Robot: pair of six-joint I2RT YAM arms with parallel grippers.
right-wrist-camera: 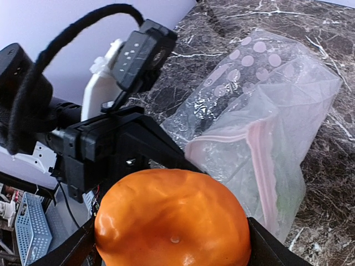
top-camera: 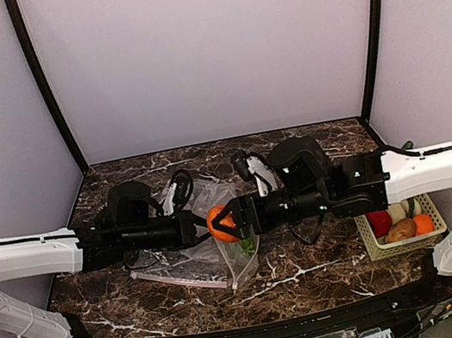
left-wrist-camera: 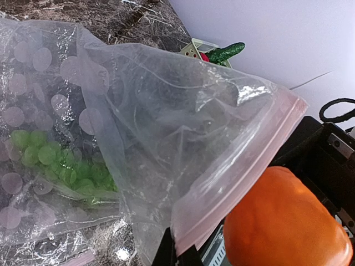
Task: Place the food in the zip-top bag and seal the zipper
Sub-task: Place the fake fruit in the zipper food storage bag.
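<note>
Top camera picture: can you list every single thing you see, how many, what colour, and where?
orange toy fruit: one, orange, gripped at the bag's mouth
zip-top bag: one, clear with white dots, mid-table, mouth edge lifted
zipper strip: one, pinkish, along the bag's mouth
green grapes: one bunch, green, inside the bag
flat clear plastic: one, on the table under the left arm; maybe another bag, cannot tell
basket: one, pale green, table's right side
red apple, brown potato, small orange fruit, white radish: one each, in the basket
table: one, dark marble
left gripper: black, holding the bag's edge
right gripper: black, holding the orange toy fruit
</note>
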